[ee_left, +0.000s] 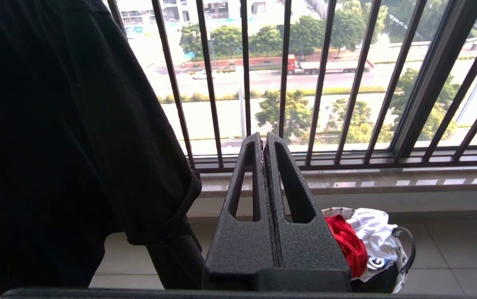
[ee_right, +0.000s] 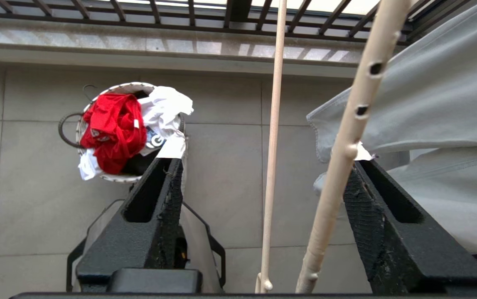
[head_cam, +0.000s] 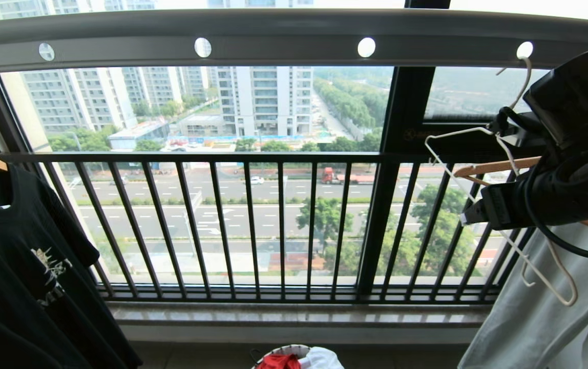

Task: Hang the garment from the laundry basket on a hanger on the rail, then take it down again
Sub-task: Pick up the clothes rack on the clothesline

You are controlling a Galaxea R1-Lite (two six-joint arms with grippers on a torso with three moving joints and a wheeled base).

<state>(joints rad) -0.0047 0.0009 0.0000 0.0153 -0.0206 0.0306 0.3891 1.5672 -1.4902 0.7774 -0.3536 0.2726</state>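
The red garment [ee_right: 114,124] lies bunched in the laundry basket [ee_right: 116,178] on the floor, beside white cloth [ee_right: 163,106]. The white wire hanger [head_cam: 509,154] hangs by its hook from the far right hole of the grey rail [head_cam: 284,38]. My right gripper [ee_right: 263,170] is up at the hanger, open, with two of the hanger's wires [ee_right: 274,124] between its fingers. The thicker wire [ee_right: 346,141] rests against one finger [ee_right: 361,195]. My left gripper [ee_left: 263,141] is shut on nothing, low beside a hanging black shirt, with the basket [ee_left: 338,211] below it.
A black printed T-shirt [head_cam: 12,266] hangs on a wooden hanger at the left. A pale grey garment [head_cam: 545,318] on a wooden hanger [head_cam: 499,166] hangs right behind the wire hanger. The black barred window railing [head_cam: 253,225] and stone sill [head_cam: 294,315] lie ahead.
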